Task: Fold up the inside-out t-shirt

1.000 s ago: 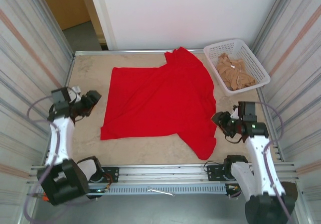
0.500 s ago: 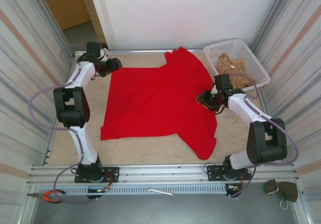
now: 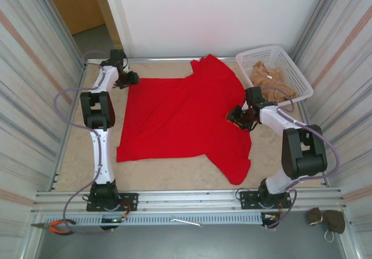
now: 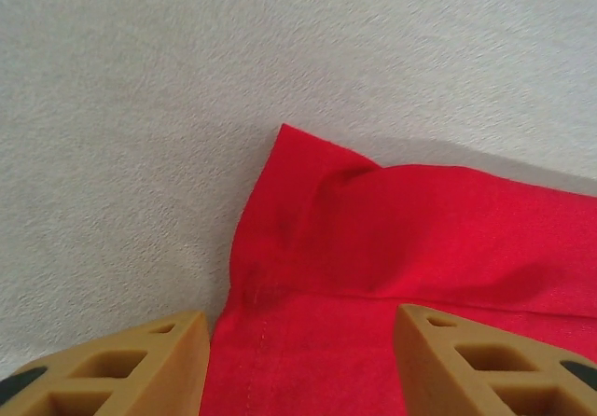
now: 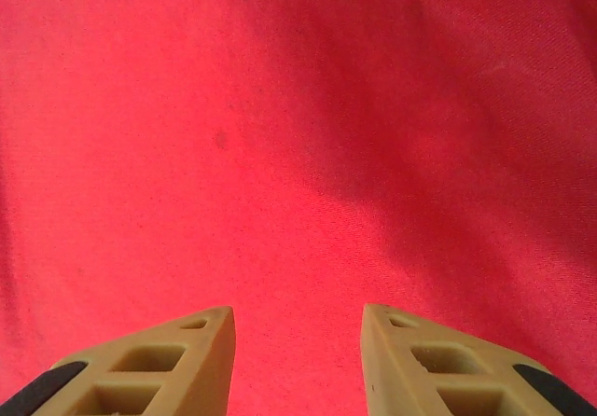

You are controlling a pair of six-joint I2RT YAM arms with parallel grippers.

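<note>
Folding has not begun, as far as can be judged: the t-shirt [image 3: 186, 117] lies spread in one flat layer over the middle of the surface [image 3: 174, 172], with no part doubled over. One sleeve reaches toward the far edge and the other toward the near edge on the right side. In the left wrist view its far left corner [image 4: 420, 239] sits slightly rumpled, with a stitched hem running along the edge. The left tool [image 3: 132, 79] is at that corner. Its fingers are spread apart [image 4: 298, 327] on either side of the hem, with nothing pinched. The right tool [image 3: 234, 117] is over the right side of the shirt, between the two sleeves. It too is parted [image 5: 297, 315], low over smooth red cloth [image 5: 298, 136] and gripping nothing; whether it touches the fabric cannot be told. Every fold is left to do, and the likely first step is closing on the cloth at both places. A white basket [image 3: 297, 67] holding a tan cloth [image 3: 270, 83] stands at the far right corner, just beside the far sleeve.
</note>
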